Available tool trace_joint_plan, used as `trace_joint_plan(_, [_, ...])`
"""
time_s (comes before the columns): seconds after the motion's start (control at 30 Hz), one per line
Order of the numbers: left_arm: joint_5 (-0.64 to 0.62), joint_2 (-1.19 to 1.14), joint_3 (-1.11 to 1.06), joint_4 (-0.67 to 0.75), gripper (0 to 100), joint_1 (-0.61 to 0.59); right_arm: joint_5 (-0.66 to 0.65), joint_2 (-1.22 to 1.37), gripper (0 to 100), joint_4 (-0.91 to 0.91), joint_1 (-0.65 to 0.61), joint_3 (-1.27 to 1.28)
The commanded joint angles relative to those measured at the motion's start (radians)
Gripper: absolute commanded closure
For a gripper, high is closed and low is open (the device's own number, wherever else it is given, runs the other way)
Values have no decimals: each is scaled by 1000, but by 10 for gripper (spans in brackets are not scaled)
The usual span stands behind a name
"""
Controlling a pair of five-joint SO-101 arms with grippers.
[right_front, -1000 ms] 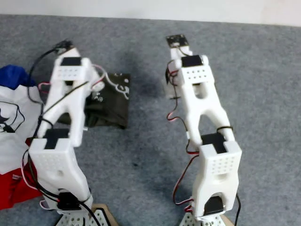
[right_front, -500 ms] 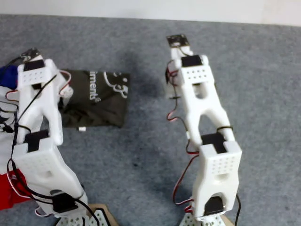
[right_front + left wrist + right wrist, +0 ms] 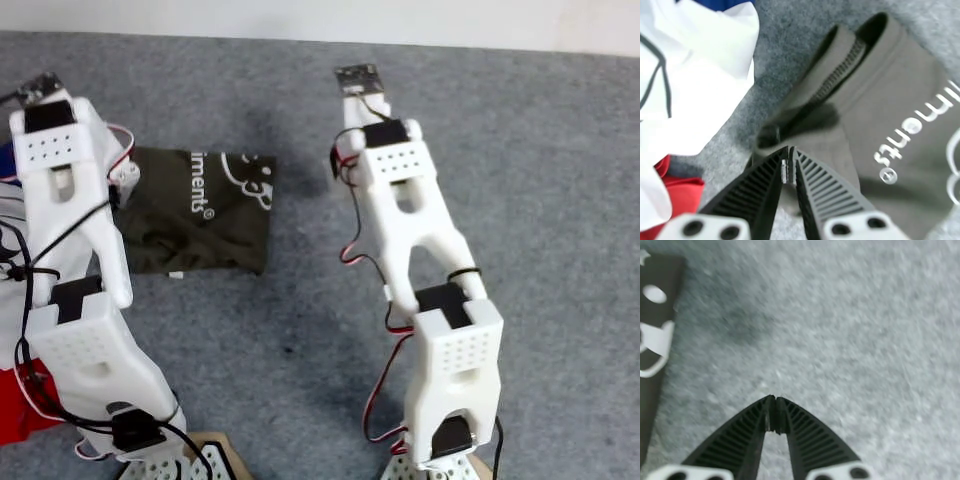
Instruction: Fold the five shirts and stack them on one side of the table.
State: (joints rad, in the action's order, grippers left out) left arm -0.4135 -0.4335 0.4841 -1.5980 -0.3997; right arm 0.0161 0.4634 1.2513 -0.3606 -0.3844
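Observation:
A folded dark olive shirt with white print lies flat on the grey table, between the two arms. In the left wrist view the same dark shirt shows its collar edge. My left gripper is shut, empty, just above that shirt's edge beside the pile. The pile at the table's left holds a crumpled white shirt, a red shirt and a blue shirt. My right gripper is shut with nothing in it, over bare table to the right of the dark shirt.
Grey carpet-like table surface stretches open to the right of the right arm. The left arm stands over the white shirt and red shirt at the left edge. A pale wall strip runs along the far edge.
The left arm swung left, off the dark shirt and toward the pile, uncovering the folded shirt. The right arm shifted slightly left.

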Motion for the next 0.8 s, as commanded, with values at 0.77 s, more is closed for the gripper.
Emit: trace_joint_plan(0.77, [2, 4, -170, 241, 962, 137, 322, 117, 858, -346, -231, -25])
